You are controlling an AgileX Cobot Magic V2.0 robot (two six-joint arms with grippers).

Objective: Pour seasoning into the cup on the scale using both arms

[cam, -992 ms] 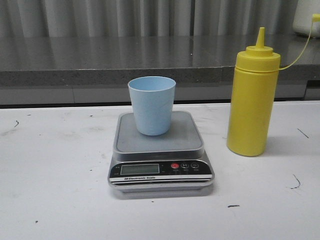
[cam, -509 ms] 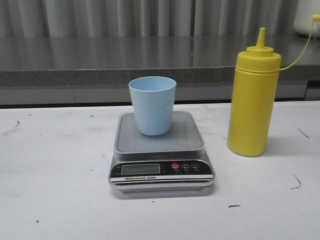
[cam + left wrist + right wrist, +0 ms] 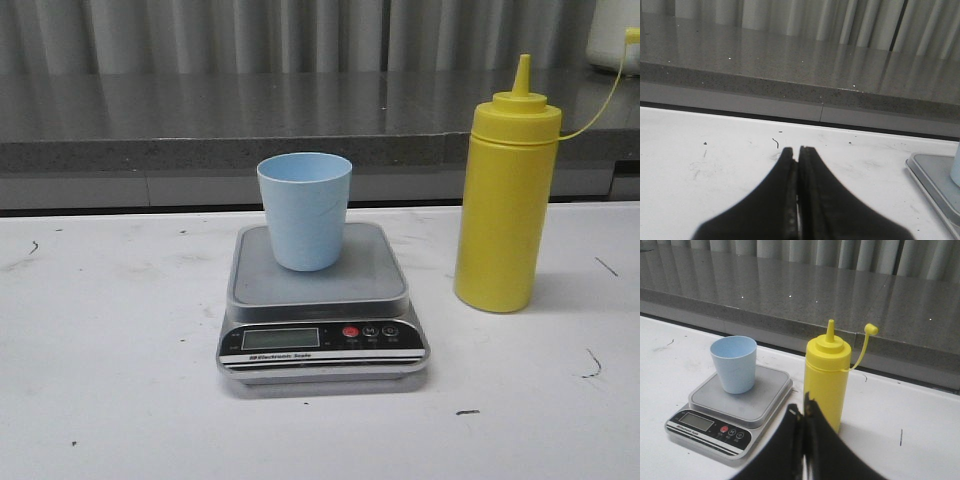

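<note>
the blue cup [image 3: 304,209] stands upright on the grey platform of the scale [image 3: 320,300], toward its back edge, with its mouth open upward. the scale sits in the middle of the white counter [image 3: 110,350], its display and buttons facing the camera. the yellow bottle [image 3: 505,195] stands upright on the counter just to the right of the scale, not touching it, its nozzle uncapped and the small cap hanging off on a thin strap. the left hand [image 3: 798,165] is pressed together, holding nothing, low over bare counter with the scale's corner at the edge of its view. the right hand [image 3: 804,415] is also closed together and empty, in front of the bottle.
</note>
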